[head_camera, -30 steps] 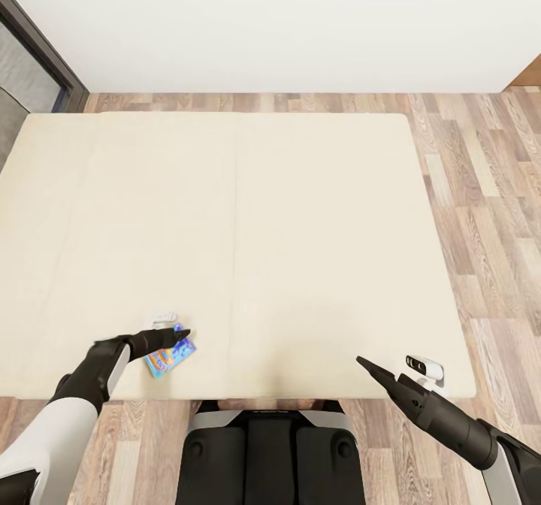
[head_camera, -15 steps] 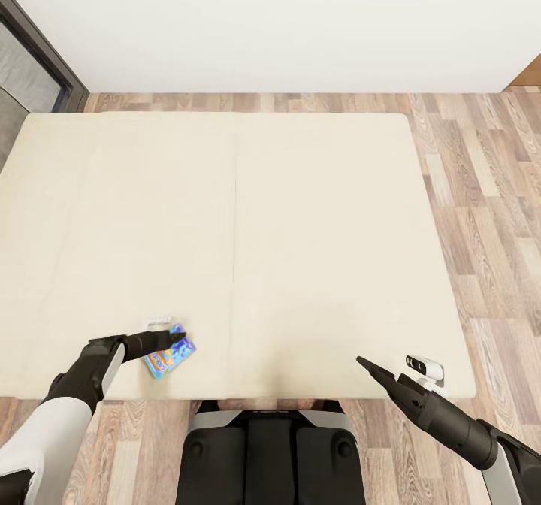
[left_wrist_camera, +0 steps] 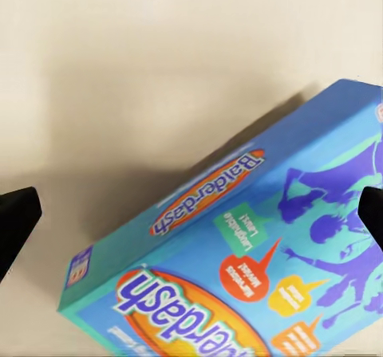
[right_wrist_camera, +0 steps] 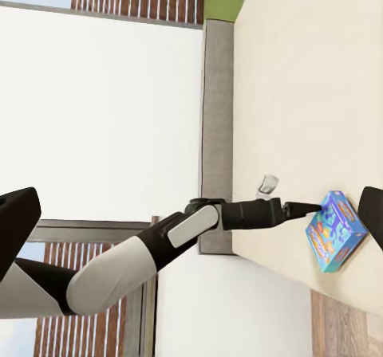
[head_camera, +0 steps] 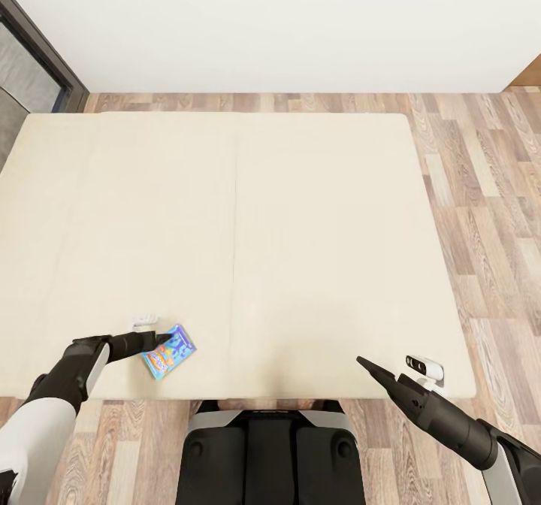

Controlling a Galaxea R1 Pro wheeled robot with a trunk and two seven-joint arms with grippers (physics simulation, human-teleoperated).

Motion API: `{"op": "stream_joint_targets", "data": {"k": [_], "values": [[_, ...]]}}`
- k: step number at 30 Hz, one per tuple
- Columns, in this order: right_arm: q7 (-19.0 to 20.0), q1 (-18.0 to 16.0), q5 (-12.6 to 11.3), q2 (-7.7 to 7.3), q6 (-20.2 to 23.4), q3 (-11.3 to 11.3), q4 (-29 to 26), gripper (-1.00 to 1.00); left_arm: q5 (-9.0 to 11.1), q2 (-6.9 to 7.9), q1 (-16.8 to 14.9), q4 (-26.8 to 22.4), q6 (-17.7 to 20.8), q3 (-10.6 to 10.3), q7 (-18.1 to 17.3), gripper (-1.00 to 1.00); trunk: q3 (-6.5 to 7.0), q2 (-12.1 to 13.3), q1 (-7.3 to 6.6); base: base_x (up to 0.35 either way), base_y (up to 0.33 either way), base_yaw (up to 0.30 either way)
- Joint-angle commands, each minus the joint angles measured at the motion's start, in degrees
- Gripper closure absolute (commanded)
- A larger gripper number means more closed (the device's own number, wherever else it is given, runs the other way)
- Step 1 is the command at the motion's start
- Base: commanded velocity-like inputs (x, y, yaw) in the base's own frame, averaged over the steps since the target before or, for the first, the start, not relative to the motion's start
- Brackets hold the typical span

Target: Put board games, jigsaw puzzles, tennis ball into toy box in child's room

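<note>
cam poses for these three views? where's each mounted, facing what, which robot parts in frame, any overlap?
Head: on the head, looking down over the bed; both arms and base show, left end effector at the blue Balderdash box.
Left wrist: near the left end effector, facing the Balderdash box up close; dark fingertips at the frame edges.
Right wrist: near the right end effector, facing across the bed; left arm shows.
Shared: the Balderdash box, all three.

White-sleeved arms, black forearms, tapered claws
</note>
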Motion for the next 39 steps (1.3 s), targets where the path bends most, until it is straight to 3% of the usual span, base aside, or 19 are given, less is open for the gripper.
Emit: {"op": "stream_joint_targets", "data": {"k": [1,13,24,39], "values": [[0.06,-0.02,-0.17,-0.01,0.48,0.00,-0.01,-1.00,-0.44,0.09,-0.02,-0.07,0.56,0.30,-0.47,-1.00,-0.06,-0.09,0.03,0.000,0.000,0.000],[0.06,-0.02,-0.17,-0.01,0.48,0.02,-0.01,-1.00,-0.35,1.54,-0.02,-0.20,2.29,0.31,-0.56,-1.00,-0.06,-0.09,0.03,0.000,0.000,0.000],[0.06,-0.02,-0.17,-0.01,0.48,0.02,-0.01,-1.00,-0.26,1.59,-0.02,-0.16,5.42,0.35,-0.64,-1.00,-0.06,-0.09,0.03,0.000,0.000,0.000],[0.06,-0.02,-0.17,-0.01,0.48,0.04,-0.01,-1.00,-0.32,1.29,-0.02,0.30,6.46,0.40,-0.67,-1.00,-0.06,-0.09,0.03,0.000,0.000,0.000]]}}
